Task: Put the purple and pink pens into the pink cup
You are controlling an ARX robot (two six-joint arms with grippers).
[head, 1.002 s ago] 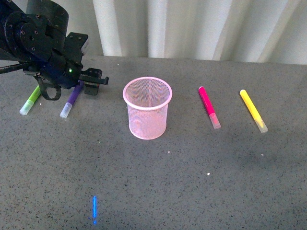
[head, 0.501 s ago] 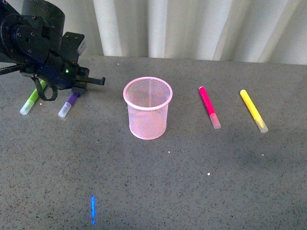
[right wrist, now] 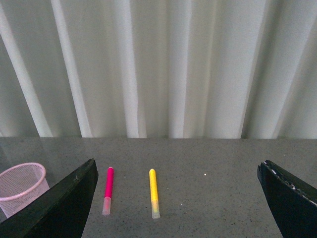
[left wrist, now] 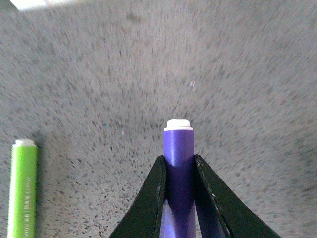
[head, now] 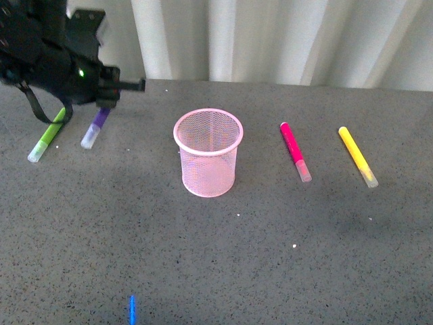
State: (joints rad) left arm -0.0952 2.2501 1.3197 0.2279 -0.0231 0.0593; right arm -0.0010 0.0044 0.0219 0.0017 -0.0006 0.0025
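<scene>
The purple pen (head: pixel 93 131) is gripped by the closed left gripper (left wrist: pixel 179 161) near the bench's (head: pixel 284 264) far left corner, apparently lifted, beside the green marker (head: pixel 44 141). The pink cup (head: pixel 208 152) is stood mid-bench, and the pink pen (head: pixel 295 152) is laid between it and the right edge. The right gripper (right wrist: pixel 178 163) is held wide apart, empty.

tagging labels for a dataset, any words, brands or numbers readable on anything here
On the lime-green marker: faint marks along the barrel that may be print, too blurred to read.
On the purple pen, pink pen, yellow marker and pink cup: no text visible.
</scene>
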